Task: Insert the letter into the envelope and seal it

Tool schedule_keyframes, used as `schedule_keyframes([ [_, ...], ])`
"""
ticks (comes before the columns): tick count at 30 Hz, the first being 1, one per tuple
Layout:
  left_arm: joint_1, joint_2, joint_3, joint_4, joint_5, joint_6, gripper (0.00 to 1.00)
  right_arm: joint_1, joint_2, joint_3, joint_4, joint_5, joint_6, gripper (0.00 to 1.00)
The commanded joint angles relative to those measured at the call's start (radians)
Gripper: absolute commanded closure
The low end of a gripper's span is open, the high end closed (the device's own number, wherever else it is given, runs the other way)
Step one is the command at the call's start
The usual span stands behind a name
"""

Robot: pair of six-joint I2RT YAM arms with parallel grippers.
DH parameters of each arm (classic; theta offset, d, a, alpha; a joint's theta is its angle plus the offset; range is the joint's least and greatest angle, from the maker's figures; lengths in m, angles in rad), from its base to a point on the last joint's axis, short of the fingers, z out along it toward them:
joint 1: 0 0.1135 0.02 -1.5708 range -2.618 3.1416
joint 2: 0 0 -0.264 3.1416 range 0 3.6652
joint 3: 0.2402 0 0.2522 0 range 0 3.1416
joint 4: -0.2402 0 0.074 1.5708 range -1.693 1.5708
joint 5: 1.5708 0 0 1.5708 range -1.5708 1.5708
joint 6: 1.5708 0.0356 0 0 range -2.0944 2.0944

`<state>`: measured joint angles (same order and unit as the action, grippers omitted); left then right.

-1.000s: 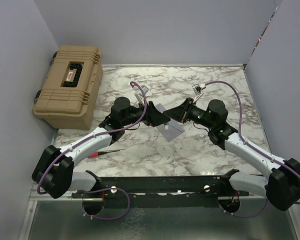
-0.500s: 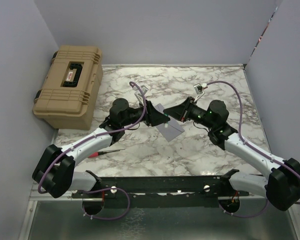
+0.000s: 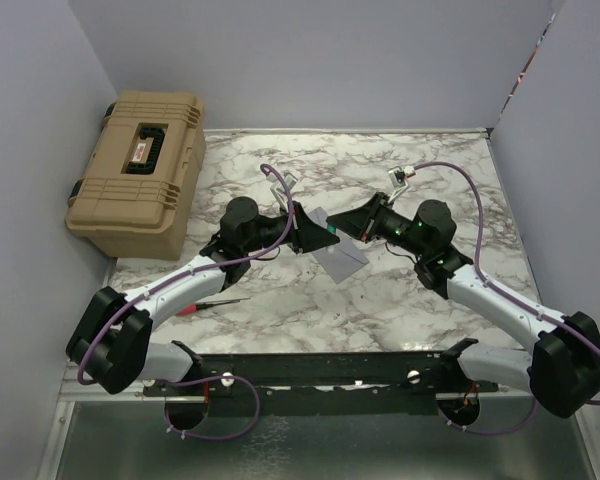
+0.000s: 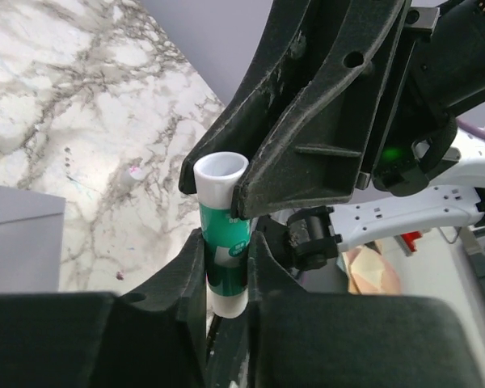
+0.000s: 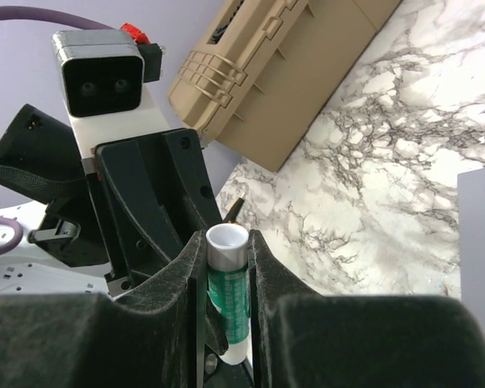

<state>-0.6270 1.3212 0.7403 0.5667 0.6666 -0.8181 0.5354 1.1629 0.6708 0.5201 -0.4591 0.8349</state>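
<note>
The marble surface carries a tan case at its far left; the envelope lies flat near the middle, just below where the two arms meet; a red-handled screwdriver lies well apart from it, near the left arm; the letter does not show in the overhead view, and whether it already sits inside the envelope cannot be told

Above the envelope both arms meet on one small green-and-white tube, likely glue for the seal; the right claw is clamped on it, fingers tight to both sides in its own wrist view; the left claw has its fingers flush against the tube's sides with no gap showing, so it reads as gripping too

Judged from this, the step in hand is opening the tube between the two claws; the tube is stiff, light and smooth, so it may twist or slip if pulled off-axis; the envelope is thin, floppy paper that will slide on polished marble; it is best pinned flat with one claw and taken by the flap edge or a corner, never pinched mid-sheet, which would crease it
</note>
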Motion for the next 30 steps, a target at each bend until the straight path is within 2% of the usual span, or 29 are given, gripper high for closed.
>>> schedule_keyframes([
  [1, -0.007, 0.006, -0.008, 0.045, 0.021, 0.027, 1.0, 0.004, 0.007, 0.026, -0.076, -0.029, -0.056, 0.97],
  [4, -0.007, 0.004, -0.01, 0.046, 0.033, 0.048, 1.0, 0.004, 0.01, 0.066, -0.16, -0.041, -0.104, 0.84],
  [7, -0.007, -0.008, -0.009, 0.045, 0.064, 0.081, 1.0, 0.005, -0.011, 0.085, -0.235, 0.019, -0.123, 0.51],
  [8, -0.007, -0.014, -0.009, 0.045, 0.078, 0.092, 1.0, 0.004, -0.026, 0.08, -0.235, 0.033, -0.123, 0.44],
  [10, -0.007, -0.02, -0.004, 0.035, 0.112, 0.115, 1.0, 0.003, -0.054, 0.073, -0.22, 0.033, -0.141, 0.38],
  [14, -0.007, -0.023, 0.016, 0.002, 0.176, 0.142, 1.0, 0.003, -0.073, 0.115, -0.276, -0.031, -0.224, 0.39],
  [21, -0.006, -0.038, 0.024, -0.014, 0.224, 0.161, 1.0, 0.003, -0.061, 0.188, -0.369, -0.158, -0.314, 0.5],
  [30, -0.006, -0.047, 0.031, -0.014, 0.263, 0.161, 1.0, 0.003, -0.044, 0.255, -0.566, -0.251, -0.469, 0.47],
])
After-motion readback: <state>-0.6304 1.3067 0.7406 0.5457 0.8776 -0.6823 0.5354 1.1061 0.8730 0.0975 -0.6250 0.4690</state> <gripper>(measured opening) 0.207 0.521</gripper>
